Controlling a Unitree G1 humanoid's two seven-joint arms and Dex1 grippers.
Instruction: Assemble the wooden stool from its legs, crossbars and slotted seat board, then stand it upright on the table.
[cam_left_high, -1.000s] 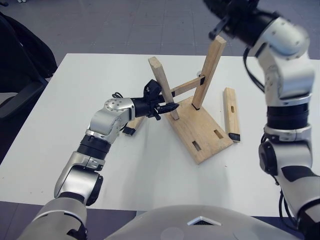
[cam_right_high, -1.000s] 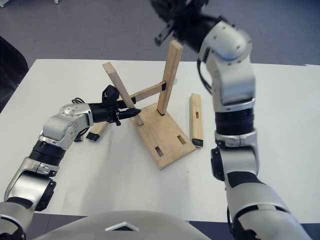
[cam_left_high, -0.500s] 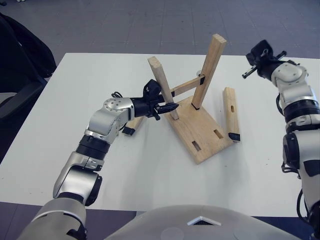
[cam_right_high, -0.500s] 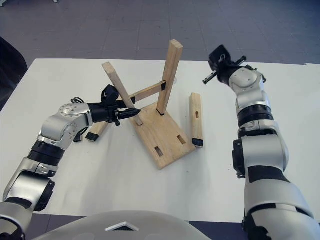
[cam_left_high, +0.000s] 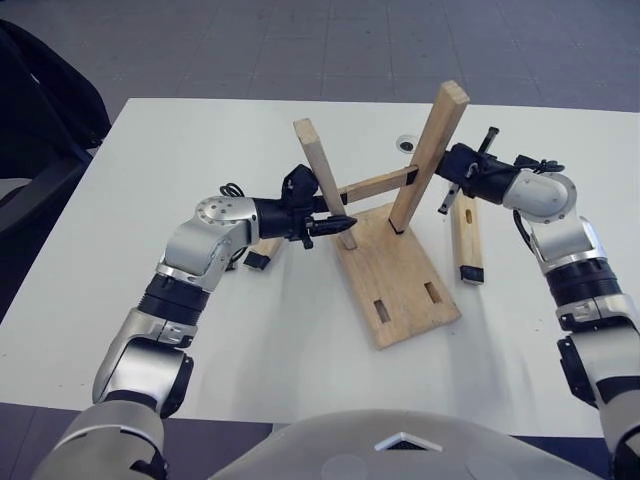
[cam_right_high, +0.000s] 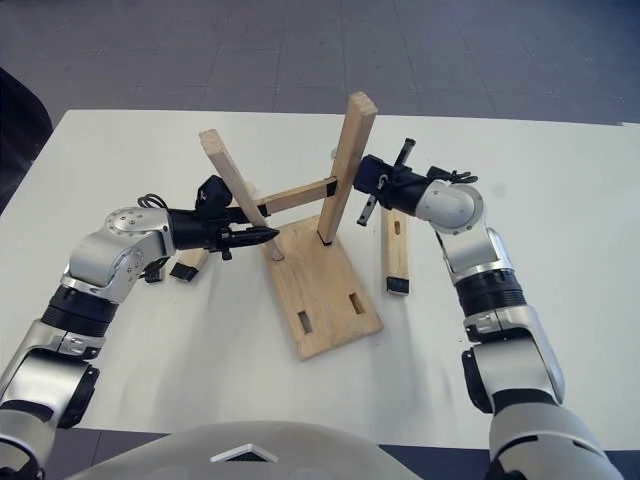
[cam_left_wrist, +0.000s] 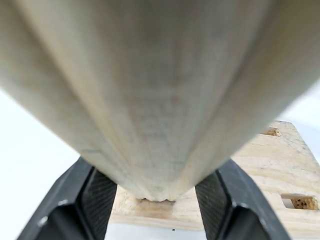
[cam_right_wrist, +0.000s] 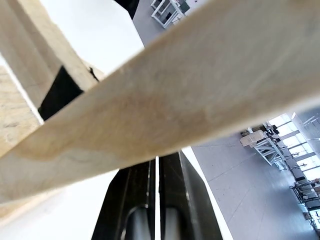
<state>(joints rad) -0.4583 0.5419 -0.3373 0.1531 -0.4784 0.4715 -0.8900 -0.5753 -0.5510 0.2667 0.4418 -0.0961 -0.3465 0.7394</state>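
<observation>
Near the middle of the white table (cam_left_high: 300, 340), a pale slotted wooden seat board (cam_left_high: 395, 275) lies flat with two square wooden legs standing in it, joined by a short wooden crossbar (cam_left_high: 375, 185). From the left, the left gripper (cam_left_high: 340, 222) has its black fingers (cam_left_wrist: 95, 195) clamped on the leaning left leg (cam_left_high: 318, 170) close to the board. The right gripper (cam_left_high: 452, 170) sits against the taller right leg (cam_left_high: 432, 150) at crossbar height; I cannot tell whether it grips. A loose wooden leg (cam_left_high: 465, 235) lies just right of the board, and a short black-tipped wooden piece (cam_left_high: 258, 258) lies beneath the left arm.
</observation>
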